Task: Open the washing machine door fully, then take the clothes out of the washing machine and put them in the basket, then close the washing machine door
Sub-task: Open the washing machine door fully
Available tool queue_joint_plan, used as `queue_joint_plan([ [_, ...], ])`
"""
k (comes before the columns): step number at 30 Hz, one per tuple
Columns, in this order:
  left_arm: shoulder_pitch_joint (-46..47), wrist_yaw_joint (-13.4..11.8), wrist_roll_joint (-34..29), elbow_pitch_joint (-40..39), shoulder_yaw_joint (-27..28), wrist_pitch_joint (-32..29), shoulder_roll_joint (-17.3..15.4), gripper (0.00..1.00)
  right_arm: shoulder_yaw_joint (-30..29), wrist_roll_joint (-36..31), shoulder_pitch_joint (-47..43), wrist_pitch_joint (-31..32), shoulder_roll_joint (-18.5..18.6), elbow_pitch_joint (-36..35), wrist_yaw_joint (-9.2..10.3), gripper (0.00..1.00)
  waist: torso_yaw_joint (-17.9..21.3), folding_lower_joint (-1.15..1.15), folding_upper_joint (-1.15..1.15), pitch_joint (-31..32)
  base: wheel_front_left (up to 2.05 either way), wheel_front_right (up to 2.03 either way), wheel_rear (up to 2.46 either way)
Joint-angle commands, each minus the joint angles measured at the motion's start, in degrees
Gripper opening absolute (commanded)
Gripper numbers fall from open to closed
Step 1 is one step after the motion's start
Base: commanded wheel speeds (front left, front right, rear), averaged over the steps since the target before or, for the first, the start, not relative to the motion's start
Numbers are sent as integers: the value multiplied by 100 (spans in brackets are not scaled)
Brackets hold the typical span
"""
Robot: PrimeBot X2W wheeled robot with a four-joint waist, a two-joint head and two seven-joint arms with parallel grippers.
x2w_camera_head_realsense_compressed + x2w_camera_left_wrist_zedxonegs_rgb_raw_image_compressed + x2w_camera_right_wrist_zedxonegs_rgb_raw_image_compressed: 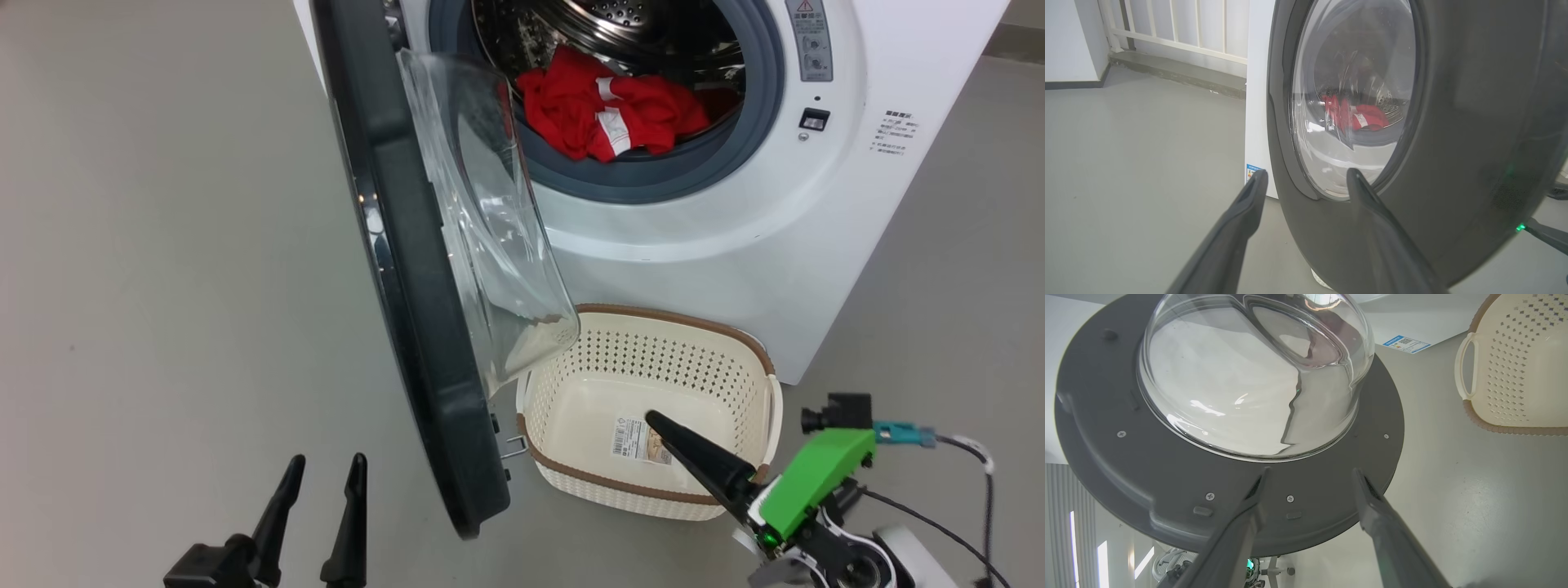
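Red clothes (608,110) sit bunched at the front lip of the drum (620,24), inside the washing machine (735,245), none out yet. The door (408,310) is swung out on the left, edge-on to my head camera. Its glass bowl (490,204) overhangs the basket (678,316) at the left corner nearest the machine.

The basket is on the floor (163,245) right under the opening, holding just a sticker (641,441). I reckon it is put there to keep the drop short.

My left gripper (326,462) has its fingers spread wide with nothing in them, and is parked on the door's outer black side. My right gripper (1311,470) is also spread and holds nothing. It points at the door's inner rim just below the bowl.

I judge the door is already as far back as it will be pushed, with neither gripper pushing it wider.
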State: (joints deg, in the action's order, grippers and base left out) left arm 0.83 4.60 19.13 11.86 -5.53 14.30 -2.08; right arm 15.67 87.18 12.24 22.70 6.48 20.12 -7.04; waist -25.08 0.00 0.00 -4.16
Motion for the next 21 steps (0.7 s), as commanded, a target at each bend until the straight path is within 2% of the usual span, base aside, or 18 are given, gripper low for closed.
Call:
queue_joint_plan([
  [1, -5, 36, -44, -118, 213, 70, -79, 100, 88, -119, -10, -135, 21, -162, -45, 100, 20, 0, 0, 4, 0, 0, 0],
  [9, -5, 33, -55, -116, 245, 70, -79, 100, 319, -760, -212, -1236, 365, -44, -45, 100, 85, 0, 0, -22, 0, 0, 0],
  [19, -18, 37, -75, -102, 328, 70, -79, 100, 1238, -1995, -143, -3379, 1030, 323, -45, 100, 152, 0, 0, 10, 0, 0, 0],
  [21, -18, 39, -81, -102, 340, 70, -79, 100, 1349, -2210, -106, -3642, 1111, 438, -45, 100, 165, 0, 0, 17, 0, 0, 0],
])
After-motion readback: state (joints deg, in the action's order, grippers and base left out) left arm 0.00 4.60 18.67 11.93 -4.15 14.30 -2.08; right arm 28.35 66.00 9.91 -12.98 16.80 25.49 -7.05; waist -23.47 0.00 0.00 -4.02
